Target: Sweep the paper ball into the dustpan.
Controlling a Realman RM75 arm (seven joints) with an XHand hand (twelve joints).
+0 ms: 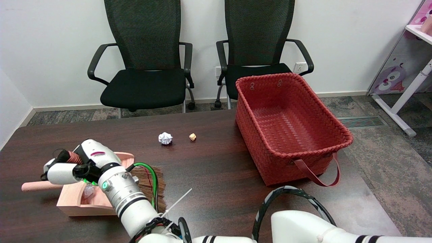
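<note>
The right hand (pixel 65 168), over the dustpan (pixel 79 200) at the table's left, seemingly grips the brush (pixel 148 184) by its handle, while the paper ball (pixel 165 138) lies well apart, up-right, beside a tan scrap (pixel 192 136).

even bright overhead light, soft shadows under the basket (pixel 290 125), faint sheen on the table (pixel 216 168), sharp focus throughout.

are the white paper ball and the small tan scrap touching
Apart. The head view shows bare dark table between the white paper ball and the tan scrap.
</note>
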